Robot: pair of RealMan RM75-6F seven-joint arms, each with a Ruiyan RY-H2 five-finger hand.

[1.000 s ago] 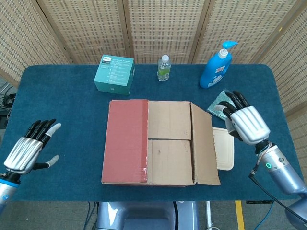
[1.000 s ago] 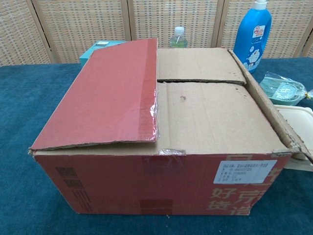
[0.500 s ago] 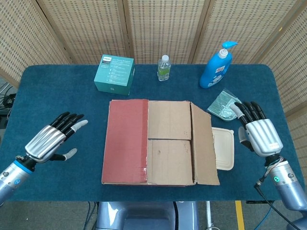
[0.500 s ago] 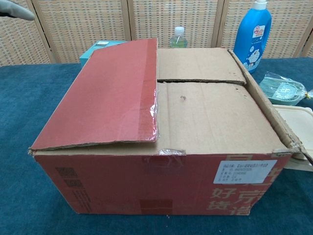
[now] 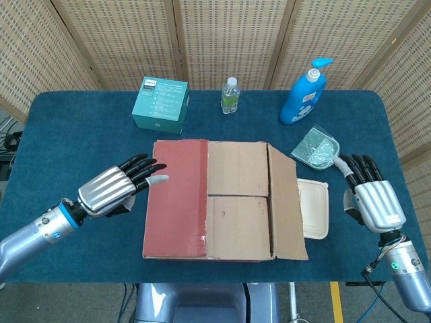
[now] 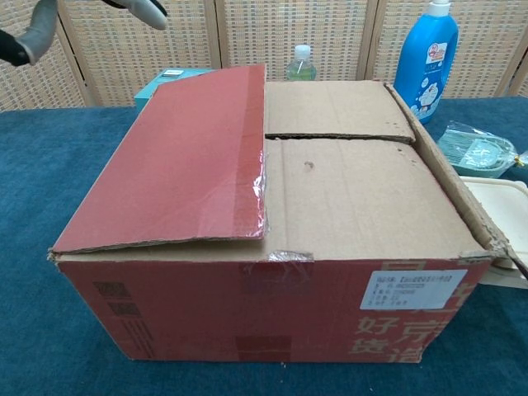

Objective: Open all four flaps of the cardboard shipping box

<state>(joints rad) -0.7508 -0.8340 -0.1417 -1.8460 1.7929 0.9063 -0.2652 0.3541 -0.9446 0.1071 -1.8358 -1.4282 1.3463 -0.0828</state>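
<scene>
The cardboard shipping box (image 5: 225,202) (image 6: 330,206) sits mid-table. Its red left flap (image 5: 176,195) (image 6: 186,161) lies nearly flat over the top. The right flap (image 5: 286,202) (image 6: 450,186) is tilted slightly up. Two plain brown inner flaps (image 5: 238,168) lie closed between them. My left hand (image 5: 118,186) hovers open just left of the red flap's edge, fingers spread toward it; only its fingertips (image 6: 144,8) show at the chest view's top left. My right hand (image 5: 374,198) is open, right of the box and apart from it, holding nothing.
A teal box (image 5: 160,103), a water bottle (image 5: 230,95) and a blue pump bottle (image 5: 303,94) stand behind the shipping box. A clear packet (image 5: 315,148) and a cream tray (image 5: 314,208) lie to its right. Wicker screens close the back.
My left hand has swept right and up from the table's left edge to the red flap's side. My right hand has drawn back rightward and toward the front. The box is unchanged.
</scene>
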